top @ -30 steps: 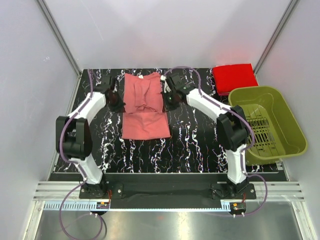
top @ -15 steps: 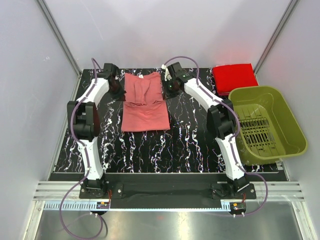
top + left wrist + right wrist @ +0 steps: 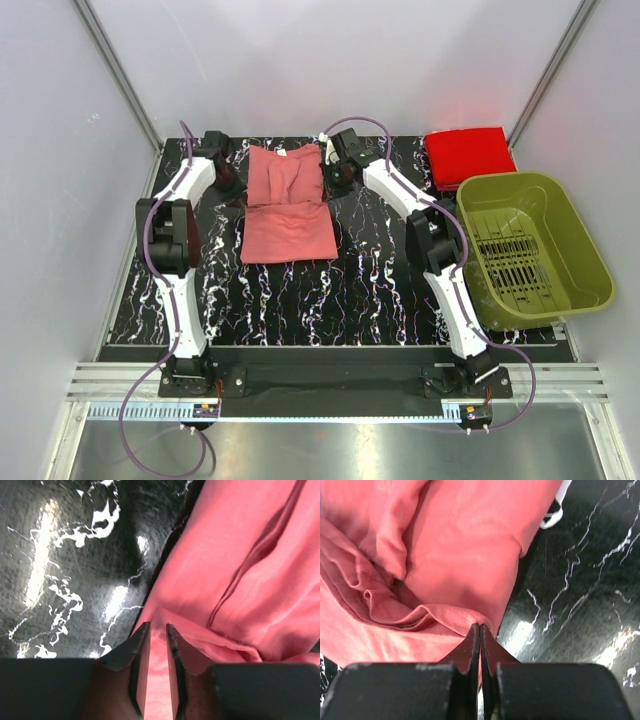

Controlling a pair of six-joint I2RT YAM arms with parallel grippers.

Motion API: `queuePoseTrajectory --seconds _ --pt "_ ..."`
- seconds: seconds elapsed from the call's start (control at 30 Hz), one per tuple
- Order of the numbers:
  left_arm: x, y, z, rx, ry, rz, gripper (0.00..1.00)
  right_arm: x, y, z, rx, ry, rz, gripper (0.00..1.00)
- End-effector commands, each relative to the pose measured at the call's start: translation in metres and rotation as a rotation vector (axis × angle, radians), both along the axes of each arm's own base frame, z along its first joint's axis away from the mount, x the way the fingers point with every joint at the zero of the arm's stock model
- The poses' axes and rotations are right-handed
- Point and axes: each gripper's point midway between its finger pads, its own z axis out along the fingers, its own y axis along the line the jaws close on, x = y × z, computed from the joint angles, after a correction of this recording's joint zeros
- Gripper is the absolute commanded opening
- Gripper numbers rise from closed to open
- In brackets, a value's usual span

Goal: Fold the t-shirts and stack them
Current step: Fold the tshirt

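- My left gripper (image 3: 157, 630) is slightly open at the left edge of the pink shirt (image 3: 240, 555). The fingers stand almost together, with a strip of cloth between them.
- My right gripper (image 3: 480, 627) is pressed together on a raised fold at the same shirt's right edge, the tips nipping the cloth.
- From above, the pink shirt (image 3: 288, 215) lies on the table (image 3: 380, 290) between my left gripper (image 3: 228, 180) and my right gripper (image 3: 338, 178).
- The part of the shirt level with my grippers is creased and bunched. The part nearer my bases lies flat.
- To the left of my left gripper there is only black marbled table (image 3: 75, 555).
- The red shirt (image 3: 468, 155) lies folded, well to the right of my right gripper.
- The basket (image 3: 560, 300) sits just on the near side of the red shirt, also well to my right.
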Motion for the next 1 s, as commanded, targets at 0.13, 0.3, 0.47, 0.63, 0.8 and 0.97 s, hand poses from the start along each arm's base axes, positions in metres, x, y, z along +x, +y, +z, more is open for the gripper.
queuePoseTrajectory --seconds 0.13,0.3,0.47,0.63,0.8,0.97 --pt "0.024 0.019 0.028 0.014 -0.089 0.024 0.35 0.034 0.008 0.031 0.033 -0.153 -0.011 0.25" --pt "0.017 0.042 0.078 0.173 -0.177 0.01 0.44 0.035 -0.012 0.047 -0.02 -0.152 -0.065 0.36" --pt "-0.025 0.014 0.078 0.098 -0.207 -0.044 0.48 0.001 -0.009 0.061 0.047 -0.077 -0.024 0.3" --pt "-0.066 -0.036 0.048 -0.138 -0.198 -0.114 0.44 -0.027 -0.003 0.044 0.092 0.016 0.059 0.32" --pt "-0.098 -0.023 0.007 -0.037 -0.075 -0.135 0.46 -0.046 -0.011 0.017 0.054 0.096 0.08 0.37" --pt "-0.097 -0.018 0.002 -0.002 -0.082 -0.159 0.52 -0.046 -0.015 0.008 0.04 0.086 0.089 0.38"
